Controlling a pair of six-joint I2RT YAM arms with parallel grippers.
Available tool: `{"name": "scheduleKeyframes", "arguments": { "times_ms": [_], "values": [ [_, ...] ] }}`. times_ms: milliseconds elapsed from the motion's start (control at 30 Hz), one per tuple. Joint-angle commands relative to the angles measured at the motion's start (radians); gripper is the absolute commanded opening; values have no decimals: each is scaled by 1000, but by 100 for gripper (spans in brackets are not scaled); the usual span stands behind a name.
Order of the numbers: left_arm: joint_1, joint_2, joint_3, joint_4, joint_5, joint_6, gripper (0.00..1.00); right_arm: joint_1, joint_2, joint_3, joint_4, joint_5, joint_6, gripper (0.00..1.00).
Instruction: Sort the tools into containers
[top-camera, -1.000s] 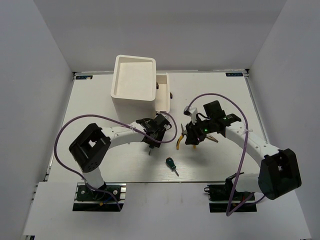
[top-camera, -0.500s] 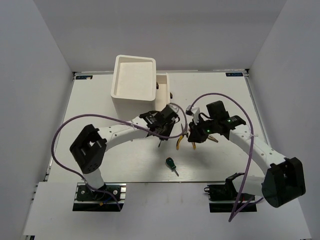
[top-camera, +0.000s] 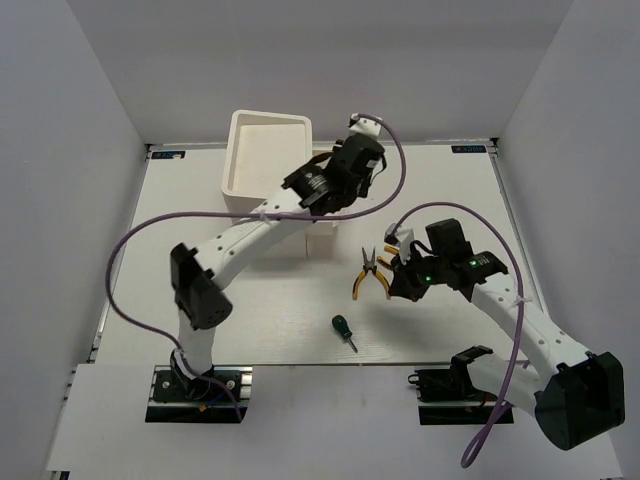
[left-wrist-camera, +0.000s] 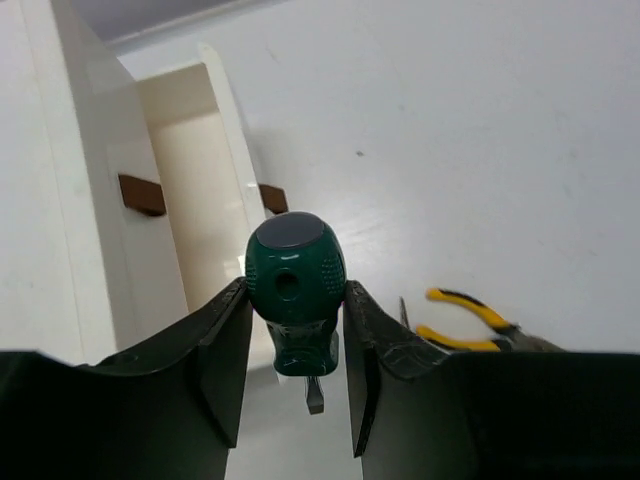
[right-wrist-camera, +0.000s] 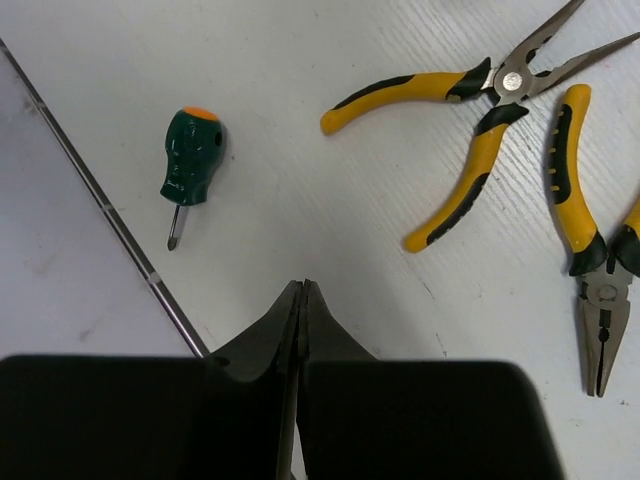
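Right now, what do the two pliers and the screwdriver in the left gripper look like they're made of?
Long-nosed pliers and the second pliers: dull grey jaws, probably steel; yellow-and-black handles look like matte rubber or plastic sleeves. Screwdriver in the left gripper: glossy dark green handle with dimpled patches, likely hard plastic; dark tip, seemingly metal.

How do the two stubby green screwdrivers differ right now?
The held screwdriver is clamped in the left gripper above the table; the loose screwdriver lies flat on it. The held one's end cap looks dark, the loose one's orange. Both have stubby green handles.
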Motion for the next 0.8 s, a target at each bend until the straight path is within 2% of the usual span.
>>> {"name": "scheduleKeyframes", "arguments": {
  "times_ms": [0, 33, 200, 700, 767],
  "values": [
    [8, 145, 170, -145, -182, 53, 10, -10, -33, 2, 1, 12, 10, 0],
    [8, 197, 197, -156, -182, 53, 10, -11, -32, -1, 2, 15, 12, 0],
    [31, 255, 228, -169, -233, 64, 9, -25, -49, -6, 10, 12, 25, 0],
    [76, 236, 171, -130, -224, 95, 9, -37, -58, -27, 10, -1, 27, 0],
    [85, 236, 160, -120, -242, 95, 13, -37, -58, -29, 12, -4, 24, 0]
  ]
}}
